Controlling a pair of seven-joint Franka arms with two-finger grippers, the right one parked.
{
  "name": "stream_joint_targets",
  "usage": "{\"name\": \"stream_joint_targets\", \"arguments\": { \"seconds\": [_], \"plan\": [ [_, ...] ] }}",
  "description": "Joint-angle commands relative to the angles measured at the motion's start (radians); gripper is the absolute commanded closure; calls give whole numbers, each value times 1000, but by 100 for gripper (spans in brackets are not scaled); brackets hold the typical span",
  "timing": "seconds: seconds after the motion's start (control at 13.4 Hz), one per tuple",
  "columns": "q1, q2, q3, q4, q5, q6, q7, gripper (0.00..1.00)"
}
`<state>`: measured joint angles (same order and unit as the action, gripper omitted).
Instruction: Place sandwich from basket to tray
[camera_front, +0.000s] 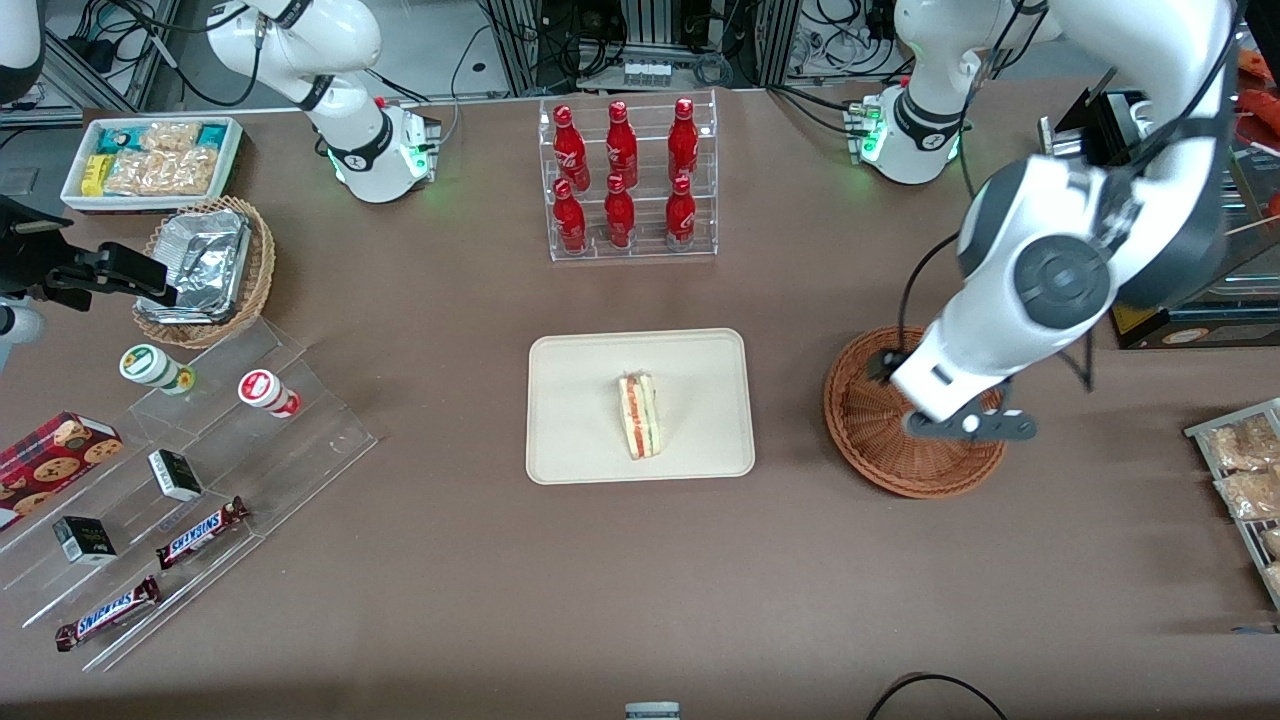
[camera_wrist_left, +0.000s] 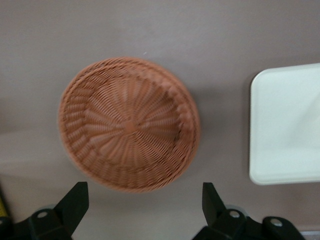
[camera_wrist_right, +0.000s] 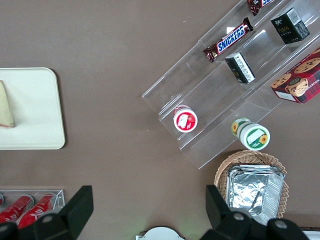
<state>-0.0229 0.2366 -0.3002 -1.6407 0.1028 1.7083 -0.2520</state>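
Sandwich sits on the tray, standing on edge with its red, orange and green filling layers showing, near the tray's middle. Tray lies flat on the brown surface, nearer the front camera than the rack of red bottles. Basket rests beside the tray, toward the working arm's end, and its woven bowl holds nothing. The hand hovers above the basket, fingers spread wide apart, gripping nothing.
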Motion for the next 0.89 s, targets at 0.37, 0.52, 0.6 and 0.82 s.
{"name": "stream_joint_targets", "arguments": {
  "seconds": [0.37, 0.52, 0.6, 0.82],
  "plan": [
    [3, -233, 177, -53, -66, -170, 235, 0],
    [8, -250, 182, -25, -64, -199, 237, 0],
    [9, -252, 191, -1, -64, -214, 237, 0],
    [9, -267, 233, 16, -78, -219, 237, 0]
  ]
}}
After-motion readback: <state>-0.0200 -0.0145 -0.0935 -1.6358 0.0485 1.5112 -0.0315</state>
